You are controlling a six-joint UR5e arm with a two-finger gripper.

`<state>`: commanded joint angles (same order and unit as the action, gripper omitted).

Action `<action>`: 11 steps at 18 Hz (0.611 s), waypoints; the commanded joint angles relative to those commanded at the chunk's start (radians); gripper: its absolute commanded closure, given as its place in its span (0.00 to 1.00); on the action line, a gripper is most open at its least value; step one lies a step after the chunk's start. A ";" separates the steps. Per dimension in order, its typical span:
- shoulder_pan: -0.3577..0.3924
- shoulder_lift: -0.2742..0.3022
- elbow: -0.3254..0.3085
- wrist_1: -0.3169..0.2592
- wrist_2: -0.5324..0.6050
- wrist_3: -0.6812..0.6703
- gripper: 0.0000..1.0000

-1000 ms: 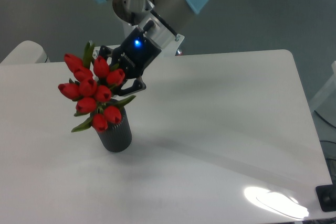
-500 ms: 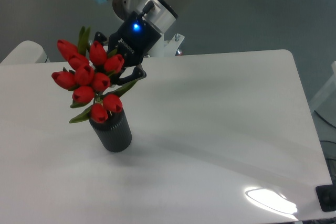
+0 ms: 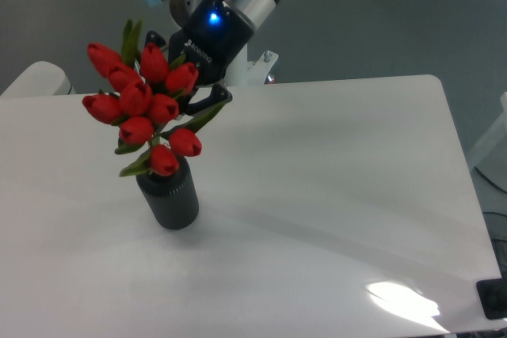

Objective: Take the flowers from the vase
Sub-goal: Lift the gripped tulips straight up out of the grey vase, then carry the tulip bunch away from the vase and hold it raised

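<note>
One arm slants down from above the vase (image 3: 168, 198), its end effector (image 3: 190, 100) buried in the flowers (image 3: 142, 104), seemingly clamped on them; the bunch stands over the vase mouth on the worktop (image 3: 333, 187).

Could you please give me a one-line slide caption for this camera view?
Gripper grasps red flowers above the dark ribbed vase on a white table.

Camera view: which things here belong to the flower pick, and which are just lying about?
Part of the job:
- flowers, red tulip bunch above the vase mouth
- vase, dark ribbed cylinder standing upright
- gripper, behind the bunch; it is closed on it

Just there:
- white table
- small dark object at the bottom right corner
</note>
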<state>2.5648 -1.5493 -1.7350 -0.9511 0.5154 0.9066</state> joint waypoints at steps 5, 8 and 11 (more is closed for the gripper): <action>0.067 -0.017 0.038 0.003 0.002 0.015 0.65; 0.110 -0.067 0.089 0.005 0.003 0.037 0.66; 0.175 -0.113 0.098 0.005 0.002 0.130 0.66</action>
<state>2.7394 -1.6627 -1.6368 -0.9465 0.5170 1.0366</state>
